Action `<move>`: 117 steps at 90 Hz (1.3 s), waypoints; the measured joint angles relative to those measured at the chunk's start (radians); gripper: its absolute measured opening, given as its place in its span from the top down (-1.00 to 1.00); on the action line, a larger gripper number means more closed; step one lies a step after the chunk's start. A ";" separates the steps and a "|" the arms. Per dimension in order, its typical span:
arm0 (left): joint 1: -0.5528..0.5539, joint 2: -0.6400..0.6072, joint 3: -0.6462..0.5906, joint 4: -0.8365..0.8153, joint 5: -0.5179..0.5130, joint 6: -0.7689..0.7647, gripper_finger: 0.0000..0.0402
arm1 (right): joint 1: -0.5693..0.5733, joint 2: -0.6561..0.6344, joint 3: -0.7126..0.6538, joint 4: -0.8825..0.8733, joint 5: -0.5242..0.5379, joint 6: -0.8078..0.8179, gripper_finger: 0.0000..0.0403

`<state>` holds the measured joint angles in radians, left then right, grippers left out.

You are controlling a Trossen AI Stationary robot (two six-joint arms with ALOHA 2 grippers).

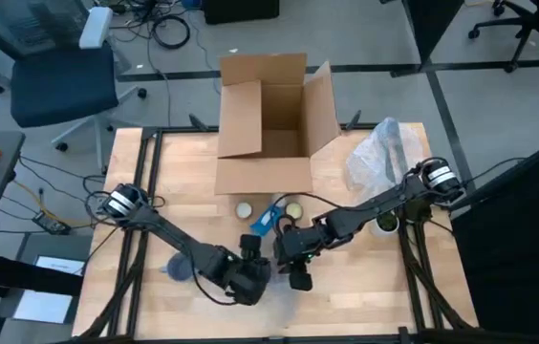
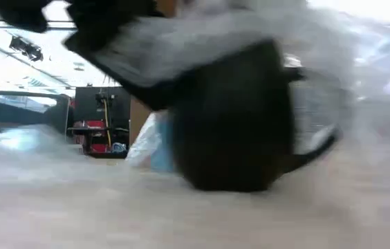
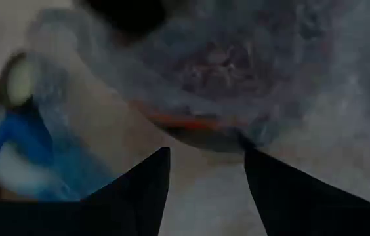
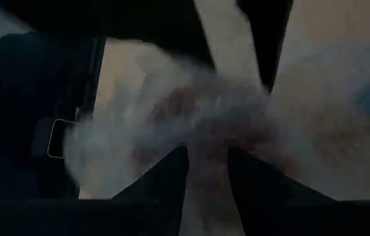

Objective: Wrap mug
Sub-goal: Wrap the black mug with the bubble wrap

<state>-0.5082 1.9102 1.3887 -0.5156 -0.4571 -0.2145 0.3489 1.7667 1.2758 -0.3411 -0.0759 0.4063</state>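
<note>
- We think the loose wrap (image 2: 319,48) could slide off the mug (image 2: 233,117) if either tool tugs unevenly, or the mug could tip.
- The mug is dark, lying at the near middle of the bench (image 1: 365,296), under cloudy plastic.
- Left tool (image 3: 205,180) is spread, gripping nothing; right tool (image 4: 206,177) is pinching the wrap.

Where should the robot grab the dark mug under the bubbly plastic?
Probably by the mug's round body, from the side away from its handle. It sits on the table with the wrap draped over the top, and the handle juts out one side.
</note>
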 joint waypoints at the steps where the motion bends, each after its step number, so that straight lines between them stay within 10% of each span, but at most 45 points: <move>1: 0.003 0.000 -0.002 0.008 0.000 0.002 0.09 | 0.000 0.000 0.000 -0.002 0.000 0.003 0.54; 57: 0.054 0.002 -0.005 0.191 -0.018 0.081 0.09 | 0.012 0.022 0.006 -0.229 -0.021 0.061 0.54; 117: 0.058 0.002 -0.002 0.195 -0.048 0.079 0.09 | 0.079 0.034 0.298 -0.622 0.037 0.071 0.83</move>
<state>-0.4500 1.9121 1.3865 -0.3206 -0.5048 -0.1351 0.4276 1.8006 1.5735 -0.9632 -0.0387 0.4772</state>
